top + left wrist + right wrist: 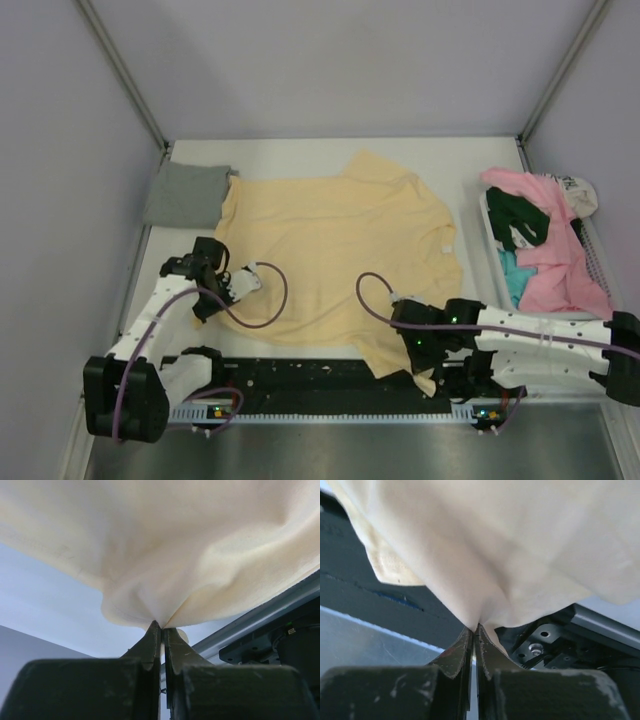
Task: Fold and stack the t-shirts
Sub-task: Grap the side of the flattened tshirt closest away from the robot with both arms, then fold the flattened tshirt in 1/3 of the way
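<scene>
A pale yellow-peach t-shirt [330, 255] lies spread across the middle of the table. My left gripper [213, 285] is shut on its near left hem, and the cloth [170, 555] bunches at the fingertips. My right gripper [420, 352] is shut on its near right hem, with cloth [510, 545] draped above the closed fingers. A folded grey t-shirt [185, 195] lies at the far left, touching the yellow shirt's far left corner. Pink [560, 260], dark green [520, 220] and teal [515, 275] t-shirts lie heaped at the right.
The heap sits in a white basket [493, 250] along the table's right edge. A black rail [300, 375] with the arm bases runs along the near edge. Grey walls close in the table on the left, back and right.
</scene>
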You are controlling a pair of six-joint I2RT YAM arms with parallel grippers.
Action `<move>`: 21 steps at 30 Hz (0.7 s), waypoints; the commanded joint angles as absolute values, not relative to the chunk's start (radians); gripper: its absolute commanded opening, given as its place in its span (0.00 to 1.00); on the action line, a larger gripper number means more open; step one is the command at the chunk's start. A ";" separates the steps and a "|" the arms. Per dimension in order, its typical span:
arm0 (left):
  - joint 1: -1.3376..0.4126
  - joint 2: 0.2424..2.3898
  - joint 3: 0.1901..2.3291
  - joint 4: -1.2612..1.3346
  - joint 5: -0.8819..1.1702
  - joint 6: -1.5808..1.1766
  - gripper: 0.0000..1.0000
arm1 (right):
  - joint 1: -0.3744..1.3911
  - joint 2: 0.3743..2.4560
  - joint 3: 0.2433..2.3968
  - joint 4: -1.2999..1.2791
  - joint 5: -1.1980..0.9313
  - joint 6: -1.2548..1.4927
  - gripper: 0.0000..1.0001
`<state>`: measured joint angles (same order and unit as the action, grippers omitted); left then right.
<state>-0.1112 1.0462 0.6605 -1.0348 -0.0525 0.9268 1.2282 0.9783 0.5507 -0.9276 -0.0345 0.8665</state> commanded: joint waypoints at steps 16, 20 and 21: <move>-0.110 1.439 1.052 -0.917 0.032 0.807 0.00 | 0.466 1.110 0.787 -0.295 0.277 0.198 0.00; -0.110 1.531 1.117 -0.902 0.011 0.792 0.00 | 0.434 1.244 0.854 -0.268 0.292 0.071 0.00; -0.110 1.549 1.121 -0.890 -0.026 0.792 0.00 | 0.427 1.265 0.868 -0.267 0.281 0.051 0.00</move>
<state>-0.1112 1.4960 1.0657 -0.9321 0.0101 0.8196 0.4599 1.1954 0.7750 -0.3927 0.2359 0.2310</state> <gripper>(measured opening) 0.014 0.009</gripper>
